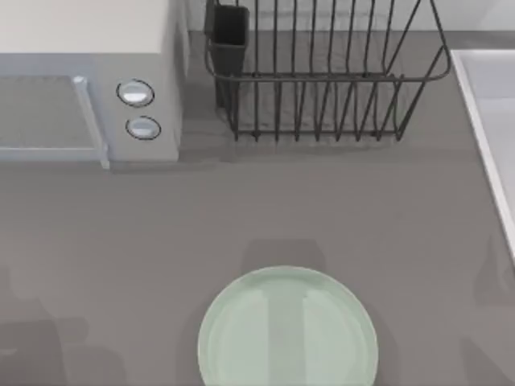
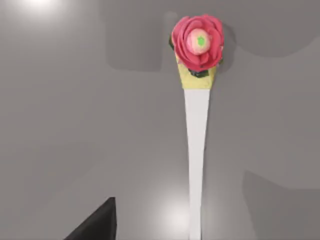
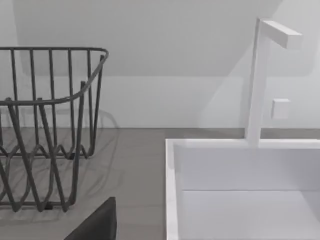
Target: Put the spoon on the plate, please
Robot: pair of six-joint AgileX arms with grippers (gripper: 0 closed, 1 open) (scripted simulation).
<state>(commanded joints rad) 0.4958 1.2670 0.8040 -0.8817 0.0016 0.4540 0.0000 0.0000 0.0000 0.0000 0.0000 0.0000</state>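
One spoon [image 2: 196,150] flat on grey counter, jaws' state not discernible.

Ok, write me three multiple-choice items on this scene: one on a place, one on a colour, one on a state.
1. Where does the dish rack stand against the microwave in the top view?
A. to its right
B. to its left
C. on top of it

2. What colour is the flower at the end of the spoon?
A. blue
B. red
C. black

3. What lies on the plate?
A. the spoon
B. a cup
C. nothing

Key: 1 A, the rack stands at the back, right of the microwave. 2 B, the left wrist view shows red petals above a yellow base. 3 C, the plate's pale green face is bare in the top view.
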